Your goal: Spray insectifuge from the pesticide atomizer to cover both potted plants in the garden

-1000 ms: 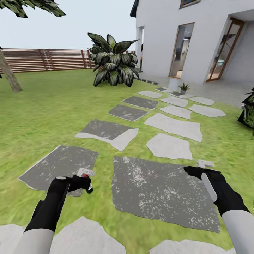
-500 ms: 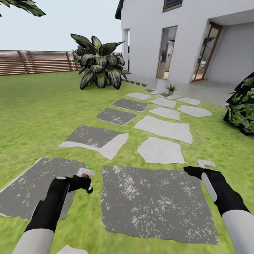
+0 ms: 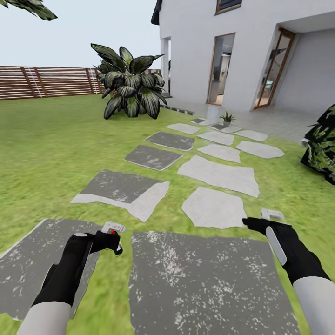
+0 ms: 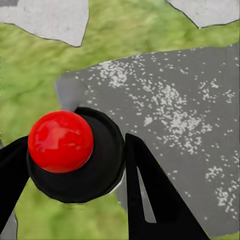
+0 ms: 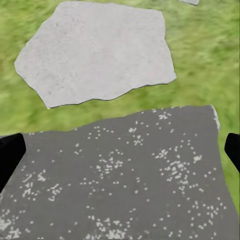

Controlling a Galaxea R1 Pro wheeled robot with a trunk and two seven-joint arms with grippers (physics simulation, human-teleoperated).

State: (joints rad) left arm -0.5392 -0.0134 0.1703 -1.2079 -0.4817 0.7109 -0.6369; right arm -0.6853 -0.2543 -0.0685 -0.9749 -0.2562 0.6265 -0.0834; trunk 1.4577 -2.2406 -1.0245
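Base stands over the stepping stones (image 3: 211, 279) in the lawn (image 3: 56, 139). Atomizer: whereabouts cannot be told. Right tool (image 3: 259, 219) wide, empty. Left tool (image 3: 113, 233): spread cannot be told, red knob (image 4: 60, 141) between its fingers. Judgement: bottle light, rigid, slick, tippy; grip mid-body, below the trigger.

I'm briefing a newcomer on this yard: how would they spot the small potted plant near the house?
Start at the white house and its glass doorways. Follow the grey stepping stones to their far end by the paving. There stands the small spiky green plant in a pale pot, far smaller than the big dark-leaved bush by the slatted fence.
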